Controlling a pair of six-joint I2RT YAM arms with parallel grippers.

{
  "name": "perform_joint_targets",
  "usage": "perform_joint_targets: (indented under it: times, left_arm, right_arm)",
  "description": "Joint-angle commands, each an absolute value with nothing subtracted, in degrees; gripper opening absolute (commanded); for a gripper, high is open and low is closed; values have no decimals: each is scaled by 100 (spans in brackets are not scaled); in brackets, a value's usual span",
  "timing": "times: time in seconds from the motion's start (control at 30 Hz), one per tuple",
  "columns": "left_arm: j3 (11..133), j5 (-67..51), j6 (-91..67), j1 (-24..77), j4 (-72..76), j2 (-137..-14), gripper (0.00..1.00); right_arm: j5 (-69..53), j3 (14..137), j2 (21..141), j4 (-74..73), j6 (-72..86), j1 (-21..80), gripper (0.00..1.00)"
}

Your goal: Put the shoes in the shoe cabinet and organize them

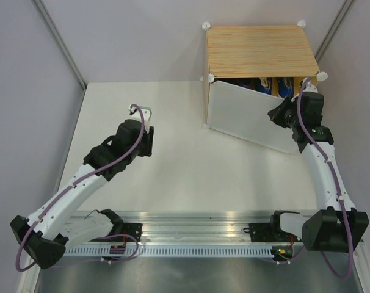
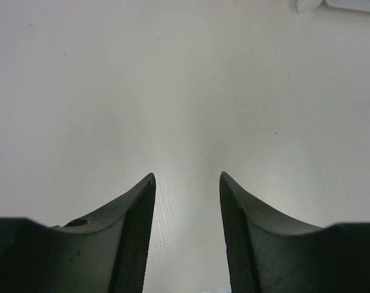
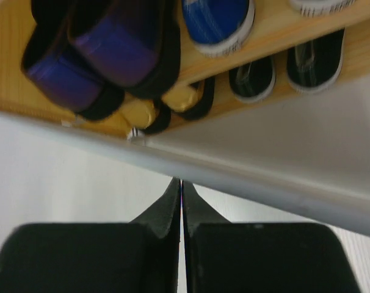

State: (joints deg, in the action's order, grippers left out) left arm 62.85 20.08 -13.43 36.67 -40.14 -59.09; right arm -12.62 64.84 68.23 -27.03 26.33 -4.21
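Left arm (image 1: 69,195), right arm (image 1: 322,177): 2 white tubular shells, small screw holes, black joint housings, 1 purple cable (image 1: 299,113) each. Left gripper (image 2: 187,178), right gripper (image 3: 182,183): black tapered fingers (image 2: 130,232), mesh-textured inside.

Shoe cabinet (image 1: 258,50), upper right of the top view: light wood-grain panels, matt. Door panel (image 1: 249,116): smooth white surface with a faint sheen. Corner connectors (image 1: 205,26): white plastic. Table (image 1: 191,177): white, matt, finely ribbed in the left wrist view. Left hand (image 2: 187,177): matt black plastic, with inner finger faces finely cross-hatched. Rail (image 1: 197,220), bottom of the top view: brushed metal. Purple shoes (image 3: 105,49): smooth, satin sheen. Blue sneakers (image 3: 215,18): cloth upper, ribbed white sole edge.
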Motion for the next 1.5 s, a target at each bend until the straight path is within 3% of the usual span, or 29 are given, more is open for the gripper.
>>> perform_joint_targets:
  times: [0.0, 0.03, 0.17, 0.43, 0.53, 0.8, 0.93, 1.13, 1.37, 1.47]
  left_arm:
    - [6038, 2224, -914, 3665, -3586, -5704, 52]
    - [6021, 2180, -923, 3656, -3516, -5643, 53]
    - [5828, 2066, -923, 3656, -3375, -5450, 56]
    - [5625, 2004, -993, 3647, -3296, -5265, 60]
    - [5537, 2030, -1046, 3647, -3270, -5168, 66]
    - [5405, 2311, -1160, 3647, -3164, -4905, 79]
    - [5396, 2338, -1213, 3647, -3146, -4834, 84]
    - [5361, 2355, -1239, 3647, -3120, -4799, 87]
    - [5300, 2408, -1213, 3647, -3059, -4772, 88]
    - [5291, 2487, -1204, 3647, -3059, -4781, 99]
  right_arm:
    - [-248, 6286, 6925, -602, 2804, -413, 1]
    - [-55, 6276, 7004, -50, 2804, -413, 1]
    - [9, 6784, 7497, -263, 2575, -413, 1]
    - [-395, 6451, 7664, 333, 2751, -413, 1]
    - [-483, 6513, 7866, 649, 2786, -413, 1]
    - [-553, 6926, 8323, 694, 2795, -413, 16]
    - [-659, 6996, 8516, 694, 2813, -413, 33]
    - [-843, 7154, 8903, 791, 2979, -413, 50]
    - [-888, 7198, 9158, 817, 3023, -413, 58]
    - [-897, 7163, 9080, 739, 3015, -413, 59]
